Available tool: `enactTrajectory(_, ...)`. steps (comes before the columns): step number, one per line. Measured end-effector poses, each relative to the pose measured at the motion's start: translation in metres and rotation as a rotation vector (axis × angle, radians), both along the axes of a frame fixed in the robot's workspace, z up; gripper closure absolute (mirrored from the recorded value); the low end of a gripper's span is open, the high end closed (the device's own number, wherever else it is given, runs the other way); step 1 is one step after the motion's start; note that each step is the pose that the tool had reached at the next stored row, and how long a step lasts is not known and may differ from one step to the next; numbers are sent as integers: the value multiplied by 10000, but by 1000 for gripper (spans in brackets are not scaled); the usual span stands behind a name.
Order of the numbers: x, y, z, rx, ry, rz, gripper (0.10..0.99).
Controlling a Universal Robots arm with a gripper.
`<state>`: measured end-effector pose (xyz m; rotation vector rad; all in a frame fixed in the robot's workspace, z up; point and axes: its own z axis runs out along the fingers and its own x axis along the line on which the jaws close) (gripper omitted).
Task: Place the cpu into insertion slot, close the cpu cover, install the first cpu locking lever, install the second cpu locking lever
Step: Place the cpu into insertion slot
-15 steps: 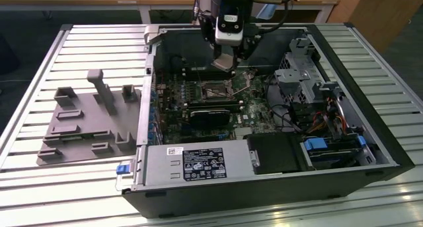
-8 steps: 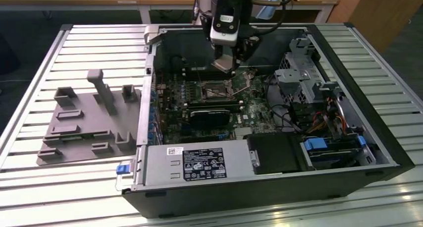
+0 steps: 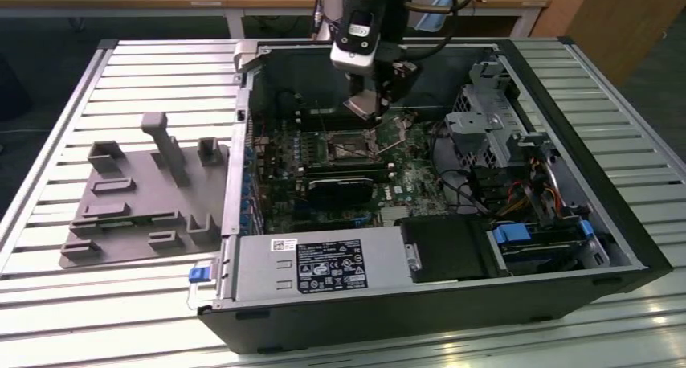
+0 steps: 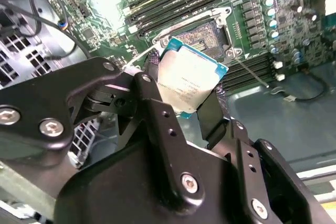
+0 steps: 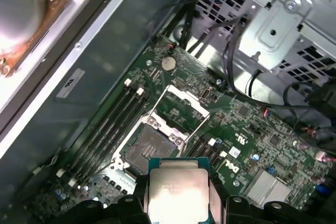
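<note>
The cpu, a small square chip with a dull silver top, hangs edge-gripped between the black fingers of my gripper, which is shut on it. The insertion slot lies bare on the green motherboard just beneath and beyond the cpu. The cpu cover, a thin metal frame, is swung open next to the slot. Thin wire locking levers stand raised beside the slot. In the exterior view my gripper hovers inside the open computer case, a little above the slot.
A black heatsink-like block sits on the board near the slot. The metal drive cage with cables is to the exterior view's right, the power supply at the case front. A grey moulded fixture lies on the slatted table.
</note>
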<state>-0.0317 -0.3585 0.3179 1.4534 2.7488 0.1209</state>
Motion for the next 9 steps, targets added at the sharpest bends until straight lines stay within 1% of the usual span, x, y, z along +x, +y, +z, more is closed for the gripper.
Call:
enactTrajectory(3,0,0,-6,-1,0,-396,549)
enactTrajectory(9,0,0,-23,-1,0,-1465,549)
